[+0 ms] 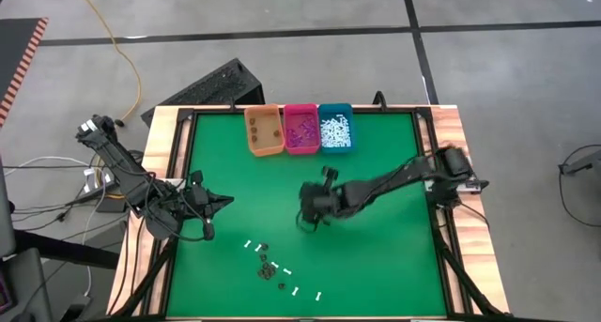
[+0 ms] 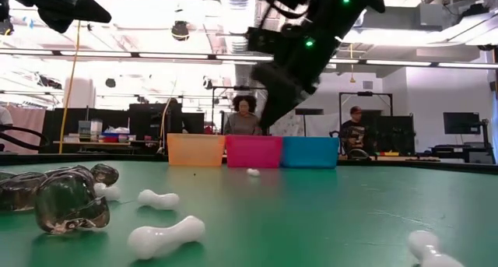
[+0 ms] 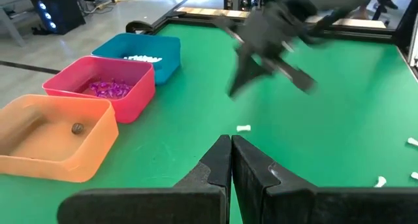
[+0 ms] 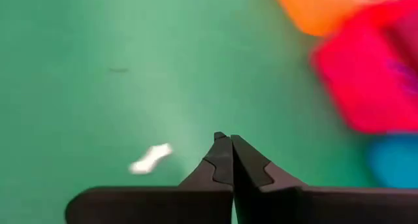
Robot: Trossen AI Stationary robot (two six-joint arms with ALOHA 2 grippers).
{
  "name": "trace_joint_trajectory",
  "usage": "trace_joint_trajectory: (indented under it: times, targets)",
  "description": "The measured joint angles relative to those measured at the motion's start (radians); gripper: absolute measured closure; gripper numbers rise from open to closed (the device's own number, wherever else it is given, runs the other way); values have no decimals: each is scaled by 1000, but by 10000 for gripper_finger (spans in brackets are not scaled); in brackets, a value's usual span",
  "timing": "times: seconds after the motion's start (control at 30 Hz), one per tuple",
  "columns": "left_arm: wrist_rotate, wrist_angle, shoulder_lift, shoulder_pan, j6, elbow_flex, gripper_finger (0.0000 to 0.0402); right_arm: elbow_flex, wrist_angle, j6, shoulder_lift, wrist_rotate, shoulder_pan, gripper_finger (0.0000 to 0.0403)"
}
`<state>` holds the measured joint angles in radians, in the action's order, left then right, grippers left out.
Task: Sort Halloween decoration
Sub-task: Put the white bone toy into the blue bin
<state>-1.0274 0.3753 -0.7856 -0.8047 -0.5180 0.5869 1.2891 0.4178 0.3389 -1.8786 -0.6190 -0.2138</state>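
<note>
The Halloween decoration lies loose on the green mat near the front edge: white short sticks (image 1: 250, 245) and dark bits (image 1: 268, 264), seen close in the low view as a white stick (image 2: 165, 236) and a dark glossy piece (image 2: 66, 197). One white stick (image 4: 150, 159) lies alone mid-table (image 3: 243, 128). My right gripper (image 4: 225, 140) hangs shut above the mat, just beside that stick (image 1: 303, 223), with nothing showing between its fingertips. My left gripper (image 3: 231, 140) is shut over the table's left side (image 1: 225, 202), touching nothing.
Three bins stand in a row at the far edge. The orange bin (image 1: 264, 130) holds a few dark bits, the pink bin (image 1: 300, 128) purple bits, and the teal bin (image 1: 335, 127) white sticks. Bare green mat lies between bins and grippers. People sit in the room beyond.
</note>
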Motion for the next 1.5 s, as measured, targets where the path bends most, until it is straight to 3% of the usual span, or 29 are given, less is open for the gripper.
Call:
trace_joint_trajectory:
  times: [0.17,0.33,0.5,0.7,0.9,1.17,1.5]
  targets:
    - [0,2,0,0,0,0,401,-134,-64,29,157,72,87,377]
    - [0,5,0,0,0,0,401,-267,-228,164,184,141,87,314]
    - [16,15,0,0,-3,0,401,-371,-447,236,137,73,26,248]
    - [20,20,0,0,-7,0,402,-409,-464,364,30,-10,-11,218]
    - [20,20,0,0,-18,0,401,-420,-508,514,-70,-40,-25,244]
    - [19,20,0,0,-27,0,401,-423,-499,555,-79,-55,-35,386]
    - [19,20,0,0,-29,0,402,-414,-506,528,-65,-76,-47,387]
